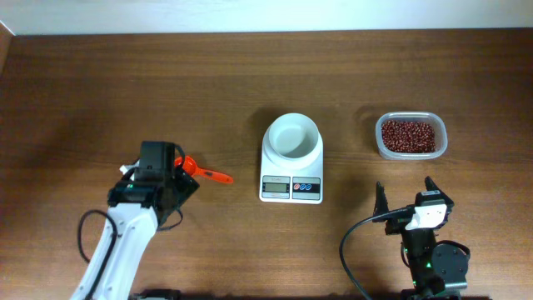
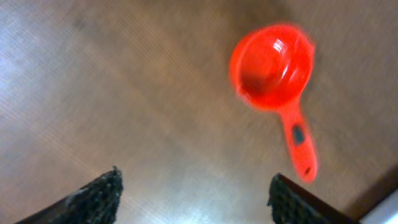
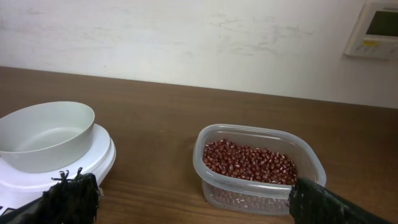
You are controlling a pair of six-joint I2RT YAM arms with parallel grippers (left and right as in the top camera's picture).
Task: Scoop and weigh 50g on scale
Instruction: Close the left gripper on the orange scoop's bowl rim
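The small white plastic scale [image 1: 291, 171] sits in the middle of the brown wooden worktop [image 1: 83, 83], and the left pincer [image 2: 196, 190] by the red plastic scoop [image 2: 273, 65] and the right pincer [image 1: 405, 198] are both wide, holding nothing.

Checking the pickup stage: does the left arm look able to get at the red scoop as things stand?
Probably yes. The left arm hovers by the red scoop, jaws apart and empty, with only bare table between them.
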